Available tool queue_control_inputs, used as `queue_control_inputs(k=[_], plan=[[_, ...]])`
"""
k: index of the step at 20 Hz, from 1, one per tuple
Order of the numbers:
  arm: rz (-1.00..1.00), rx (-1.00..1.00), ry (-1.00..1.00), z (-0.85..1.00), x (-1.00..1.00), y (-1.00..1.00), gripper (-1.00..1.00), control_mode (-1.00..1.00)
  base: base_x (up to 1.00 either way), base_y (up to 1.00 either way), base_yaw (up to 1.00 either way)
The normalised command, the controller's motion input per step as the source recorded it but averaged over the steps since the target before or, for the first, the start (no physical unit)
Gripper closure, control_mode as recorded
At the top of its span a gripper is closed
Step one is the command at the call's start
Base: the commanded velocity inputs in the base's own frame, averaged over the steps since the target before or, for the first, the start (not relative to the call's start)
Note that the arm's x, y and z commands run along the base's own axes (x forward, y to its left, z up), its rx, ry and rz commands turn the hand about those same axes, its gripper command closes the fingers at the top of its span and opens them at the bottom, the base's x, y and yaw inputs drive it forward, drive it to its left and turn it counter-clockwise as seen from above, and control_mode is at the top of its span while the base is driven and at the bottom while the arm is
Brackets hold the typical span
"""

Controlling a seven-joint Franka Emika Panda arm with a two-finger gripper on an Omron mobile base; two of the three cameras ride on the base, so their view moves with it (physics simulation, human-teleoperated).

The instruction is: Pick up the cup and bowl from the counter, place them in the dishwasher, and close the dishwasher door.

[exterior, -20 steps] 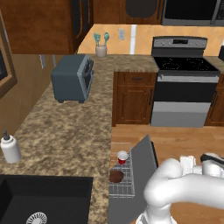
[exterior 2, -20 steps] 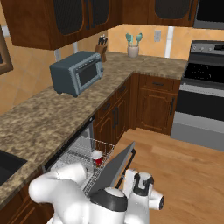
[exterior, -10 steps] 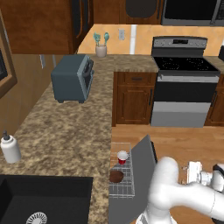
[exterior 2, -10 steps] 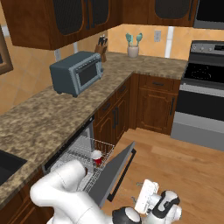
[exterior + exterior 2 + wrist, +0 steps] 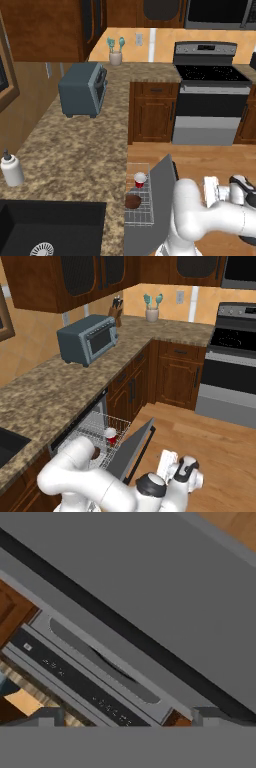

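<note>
A glossy white arm (image 5: pixel 200 220) is rising from the lower right of the left base view, its rounded, swollen segments catching soft grey shading along their undersides. In the right base view the same white links are filling the lower left and bottom centre, with a dark grey disc-shaped joint cap (image 5: pixel 150 485) sitting on top of one rounded link and black trim showing at the wrist near the bottom right. At the right edge of the left base view a black band is ringing the white wrist section (image 5: pixel 239 186).
</note>
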Motion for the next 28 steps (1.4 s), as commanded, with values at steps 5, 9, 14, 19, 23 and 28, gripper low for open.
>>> queue_control_inputs(k=[5, 9, 14, 19, 23, 28], plan=[[0.19, 0.15, -0.06, -1.00, 0.91, -0.24, -1.00, -1.00, 0.00, 0.00, 0.00], [0.02, 0.08, -0.11, -1.00, 0.67, -0.32, -1.00, -1.00, 0.00, 0.00, 0.00], [0.00, 0.03, -0.56, -1.00, 0.30, -0.22, -1.00, -1.00, 0.00, 0.00, 0.00], [0.01, 0.15, -0.51, -1.00, 0.31, 0.00, -1.00, -1.00, 0.00, 0.00, 0.00], [0.12, 0.12, -0.49, -1.00, 0.30, 0.21, -1.00, -1.00, 0.00, 0.00, 0.00], [0.24, 0.20, -0.70, -0.95, 0.00, 0.53, -1.00, -1.00, 0.00, 0.00, 0.00]])
